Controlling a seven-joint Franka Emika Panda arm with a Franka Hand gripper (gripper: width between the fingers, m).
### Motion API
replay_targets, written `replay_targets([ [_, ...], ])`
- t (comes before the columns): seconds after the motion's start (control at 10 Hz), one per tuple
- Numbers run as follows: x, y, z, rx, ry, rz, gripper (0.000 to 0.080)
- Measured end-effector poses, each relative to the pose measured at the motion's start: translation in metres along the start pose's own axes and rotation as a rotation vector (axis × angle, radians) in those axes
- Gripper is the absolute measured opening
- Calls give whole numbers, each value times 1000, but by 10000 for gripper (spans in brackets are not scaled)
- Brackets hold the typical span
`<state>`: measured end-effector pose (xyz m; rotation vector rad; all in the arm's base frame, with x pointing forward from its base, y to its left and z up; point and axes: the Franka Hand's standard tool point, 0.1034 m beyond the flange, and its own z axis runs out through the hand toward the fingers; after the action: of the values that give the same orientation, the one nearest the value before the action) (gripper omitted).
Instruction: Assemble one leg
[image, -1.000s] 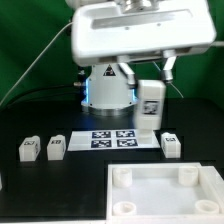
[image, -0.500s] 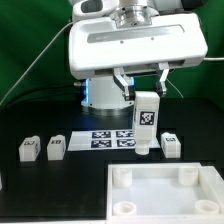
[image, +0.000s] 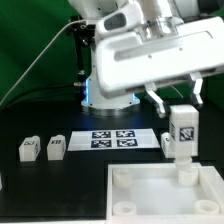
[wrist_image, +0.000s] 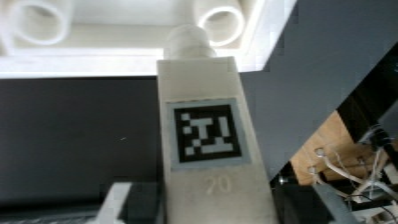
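**Fig.** Exterior + wrist views: leg being brought to its socket.

The gripper (image: 182, 106) is clamped on the upper part of the held leg (image: 183, 131), one finger on each side. The leg hangs tilted, tag (wrist_image: 208, 133) facing outward. Gripping high probably leaves the lower end free to enter the panel (image: 150, 205) w/o the fingers fouling its rim.

The leg is still in the air, and only looks to be over the corner socket (image: 185, 173) at the panel's far corner, on the exterior view's right. In the wrist view the peg end (wrist_image: 187, 40) points toward a socket, roughly in line w/ it. Whether peg and socket touch yet cannot be told. Judged step: lower and seat the leg, which needs the axis brought vertical.

Surroundings:
- Two loose legs (image: 28, 149) lie on the black table (image: 60, 180), well apart from the panel.
- A third leg (image: 170, 143) sits well behind the held one, partly hidden by it. It is farther from the gripper than the panel, and not in the path down.
- The marker board (image: 112, 138) lies between these, in front of the arm base (image: 108, 85).
- Nothing blocks the socket itself.
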<state>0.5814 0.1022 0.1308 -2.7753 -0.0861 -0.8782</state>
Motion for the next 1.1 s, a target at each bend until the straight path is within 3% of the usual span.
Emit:
replay_targets([
  [0.1, -9, -11, 11, 16, -20, 9, 294],
  [0.4, -12, -18, 22, 7, -39, 19, 294],
  [0.7, -13, -16, 24, -8, -40, 22, 294],
  [1.1, 0, -12, 23, -18, -22, 27, 294],
])
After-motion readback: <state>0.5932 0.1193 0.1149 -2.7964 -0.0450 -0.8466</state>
